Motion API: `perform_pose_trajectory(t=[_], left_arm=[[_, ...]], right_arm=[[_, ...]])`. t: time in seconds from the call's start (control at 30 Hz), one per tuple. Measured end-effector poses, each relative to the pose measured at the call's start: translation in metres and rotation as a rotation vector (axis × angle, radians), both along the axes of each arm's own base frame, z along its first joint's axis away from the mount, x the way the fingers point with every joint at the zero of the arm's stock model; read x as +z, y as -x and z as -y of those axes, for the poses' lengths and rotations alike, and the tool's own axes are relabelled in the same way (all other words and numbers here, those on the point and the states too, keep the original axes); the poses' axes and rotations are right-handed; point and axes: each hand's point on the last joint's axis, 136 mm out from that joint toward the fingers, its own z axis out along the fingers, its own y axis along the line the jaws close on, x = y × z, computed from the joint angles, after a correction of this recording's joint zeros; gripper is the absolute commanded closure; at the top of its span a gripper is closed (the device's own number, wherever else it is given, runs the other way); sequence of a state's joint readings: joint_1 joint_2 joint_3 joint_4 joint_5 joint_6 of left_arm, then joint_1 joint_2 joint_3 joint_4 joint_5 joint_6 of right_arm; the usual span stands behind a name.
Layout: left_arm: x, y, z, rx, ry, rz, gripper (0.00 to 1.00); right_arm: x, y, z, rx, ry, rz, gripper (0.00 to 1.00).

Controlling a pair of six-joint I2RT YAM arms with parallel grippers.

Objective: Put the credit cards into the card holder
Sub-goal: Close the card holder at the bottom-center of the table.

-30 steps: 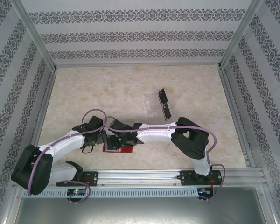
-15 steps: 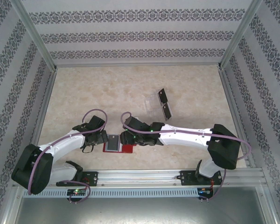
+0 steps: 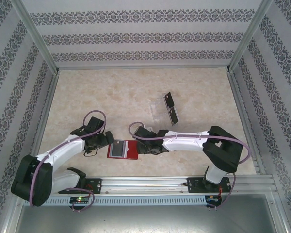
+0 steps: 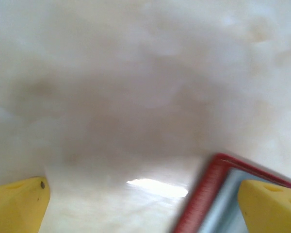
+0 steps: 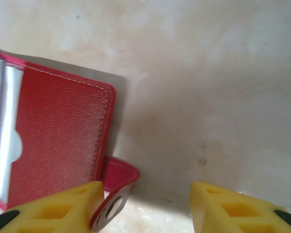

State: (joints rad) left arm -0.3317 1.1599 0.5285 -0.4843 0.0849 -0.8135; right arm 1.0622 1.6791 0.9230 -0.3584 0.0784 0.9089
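Progress: early.
- The wallet (image 3: 131, 150) lies open on the table (image 3: 87, 97) between the two sets of fingers, its grey-blue pocket (image 3: 119, 148) facing up. I cannot tell whether a card is already in it.
- Two cards (image 3: 168, 100) stand in a clear tray (image 3: 157, 109), well beyond the right fingers. No others can be made out, so loading looks mostly undone.

Left gripper (image 4: 143, 199): spread as wide as it goes and holding nothing. The wallet's corner sits just inside its right finger.

Right gripper (image 5: 148, 204): about half spread, with bare table in the gap and nothing held. Its left finger sits over the wallet's snap tab (image 5: 117, 191).

Change from a second ago:
- The right arm reached across and covered the wallet. It has since drawn back to the wallet's right edge, so both halves now show.
- Left fingers have barely shifted.
- Tray and its cards are unmoved.
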Motion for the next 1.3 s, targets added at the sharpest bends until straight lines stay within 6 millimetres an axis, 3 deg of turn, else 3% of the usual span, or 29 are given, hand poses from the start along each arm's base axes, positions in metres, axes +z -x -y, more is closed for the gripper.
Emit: perform_pose_trajectory(t=[0.17, 0.33, 0.6, 0.93, 1.3], left_arm=[[0.019, -0.015, 0.032, -0.028, 0.210, 0.076, 0.00], [0.011, -0.008, 0.047, -0.050, 0.313, 0.069, 0.00], [0.009, -0.007, 0.048, -0.055, 0.343, 0.103, 0.00], [0.006, -0.007, 0.049, -0.041, 0.354, 0.091, 0.00], [0.006, -0.009, 0.050, -0.017, 0.354, 0.084, 0.00]], right_arm=[[-0.006, -0.002, 0.000, 0.006, 0.012, -0.004, 0.74], [0.003, -0.012, -0.008, 0.013, -0.017, 0.015, 1.00], [0.010, -0.025, -0.010, 0.006, -0.036, 0.029, 1.00], [0.000, -0.025, -0.011, 0.020, -0.026, 0.007, 1.00], [0.001, -0.026, -0.017, 0.024, -0.061, 0.003, 1.00]])
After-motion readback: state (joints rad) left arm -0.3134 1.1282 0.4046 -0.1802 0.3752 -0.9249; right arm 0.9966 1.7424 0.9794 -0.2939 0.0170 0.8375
